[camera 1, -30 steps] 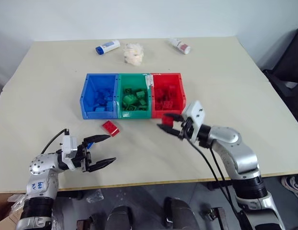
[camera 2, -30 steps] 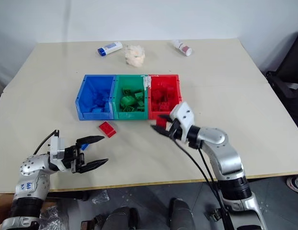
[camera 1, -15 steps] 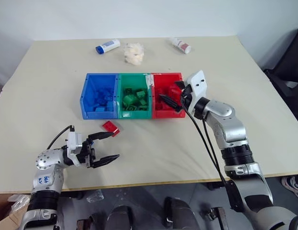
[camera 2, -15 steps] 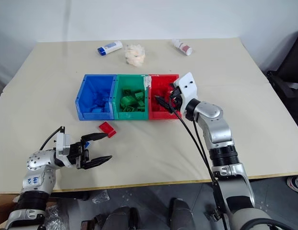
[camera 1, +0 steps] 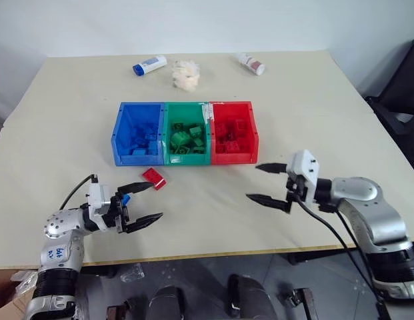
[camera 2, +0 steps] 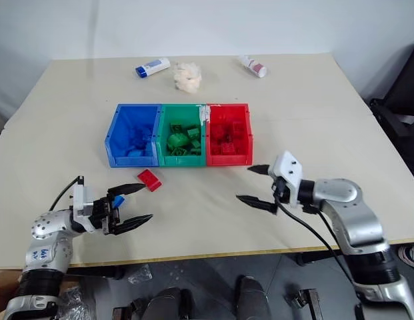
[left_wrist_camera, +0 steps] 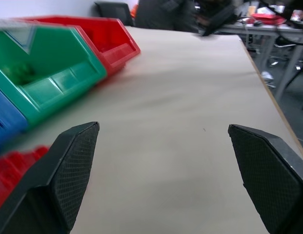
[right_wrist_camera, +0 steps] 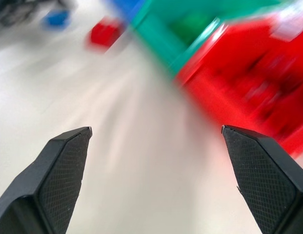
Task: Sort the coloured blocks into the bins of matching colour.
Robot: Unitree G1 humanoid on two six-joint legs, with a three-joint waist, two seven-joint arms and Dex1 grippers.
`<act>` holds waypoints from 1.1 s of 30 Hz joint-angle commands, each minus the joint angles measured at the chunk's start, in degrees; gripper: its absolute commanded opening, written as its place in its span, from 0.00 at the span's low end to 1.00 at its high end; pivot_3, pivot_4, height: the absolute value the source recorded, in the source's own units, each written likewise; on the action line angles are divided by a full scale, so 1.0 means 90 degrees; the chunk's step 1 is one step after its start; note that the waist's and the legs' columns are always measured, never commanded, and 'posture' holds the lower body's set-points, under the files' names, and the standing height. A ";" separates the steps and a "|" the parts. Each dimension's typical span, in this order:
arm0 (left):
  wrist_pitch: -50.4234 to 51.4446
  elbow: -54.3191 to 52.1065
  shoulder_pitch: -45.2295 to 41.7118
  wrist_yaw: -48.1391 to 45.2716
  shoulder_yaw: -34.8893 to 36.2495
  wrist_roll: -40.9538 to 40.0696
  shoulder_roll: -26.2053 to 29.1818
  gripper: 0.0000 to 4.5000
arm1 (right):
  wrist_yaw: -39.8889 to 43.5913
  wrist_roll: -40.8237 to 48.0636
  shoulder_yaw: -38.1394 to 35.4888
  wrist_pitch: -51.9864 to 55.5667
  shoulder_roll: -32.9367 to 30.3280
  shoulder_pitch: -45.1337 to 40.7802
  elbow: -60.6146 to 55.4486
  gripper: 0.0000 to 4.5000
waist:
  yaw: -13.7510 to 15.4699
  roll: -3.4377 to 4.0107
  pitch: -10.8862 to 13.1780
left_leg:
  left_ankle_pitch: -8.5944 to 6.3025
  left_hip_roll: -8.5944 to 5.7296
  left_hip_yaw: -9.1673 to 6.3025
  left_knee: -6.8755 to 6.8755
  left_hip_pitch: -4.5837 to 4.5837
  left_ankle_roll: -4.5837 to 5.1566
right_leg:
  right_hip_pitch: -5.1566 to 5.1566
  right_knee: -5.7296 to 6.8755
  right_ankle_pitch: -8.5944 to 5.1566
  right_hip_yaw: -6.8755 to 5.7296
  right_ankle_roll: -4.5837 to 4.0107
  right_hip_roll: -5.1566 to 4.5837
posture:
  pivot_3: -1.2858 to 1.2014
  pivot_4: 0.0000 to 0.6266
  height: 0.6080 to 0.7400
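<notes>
1. The right gripper [camera 1: 270,184] had pulled back from over the red bin [camera 1: 253,137] toward the worktop's [camera 1: 327,107] near edge, its jaws spread wide and empty; half a second before it had hung over that bin, so a red block had probably just gone in.
2. The three joined bins sat mid-worktop: the blue bin [camera 1: 117,137] on the left, the green bin [camera 1: 168,140] in the middle, the red one on the right, each holding blocks of its own colour.
3. One red block [camera 1: 153,178] lay loose on the worktop, just in front of the blue and green bins.
4. The left gripper [camera 1: 141,203] hovered near the front left edge, jaws spread, close to that red block, with something small and blue [camera 1: 125,199] beside it.
5. Judged from this, that red block was next.
</notes>
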 commanded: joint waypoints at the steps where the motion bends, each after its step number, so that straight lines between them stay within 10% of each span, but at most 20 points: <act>1: 0.0221 -0.0660 0.0327 0.0476 0.0518 -0.0264 0.0220 1.00 | 0.0463 0.0168 -0.0241 -0.0427 -0.0225 0.0066 0.0035 0.99 | -0.0013 0.0000 0.0000 | 0.0000 0.0000 0.0005 -0.0002 0.0008 0.0000 | 0.0000 0.0002 0.0000 0.0004 0.0000 0.0000 | 0.52 0.24 1.00; 20: 0.1137 -0.3579 0.4652 0.2751 0.3398 -0.0323 -0.0134 1.00 | 0.1590 0.0059 0.0520 -0.1409 0.0706 -0.1516 0.2078 0.99 | 0.0003 -0.0010 0.0003 | -0.0023 0.0012 0.0030 0.0005 0.0015 0.0015 | -0.0001 -0.0033 0.0002 0.0016 -0.0005 0.0000 | 0.52 0.24 1.00; 33: 0.1035 -0.2881 0.3333 0.3413 0.1628 0.0976 -0.0187 1.00 | 0.1575 -0.0042 0.0696 -0.1448 0.1109 -0.1789 0.2156 0.99 | 0.0026 -0.0010 0.0002 | -0.0027 0.0014 0.0040 0.0010 0.0015 0.0011 | -0.0006 -0.0002 0.0004 0.0016 -0.0008 0.0001 | 0.52 0.24 1.00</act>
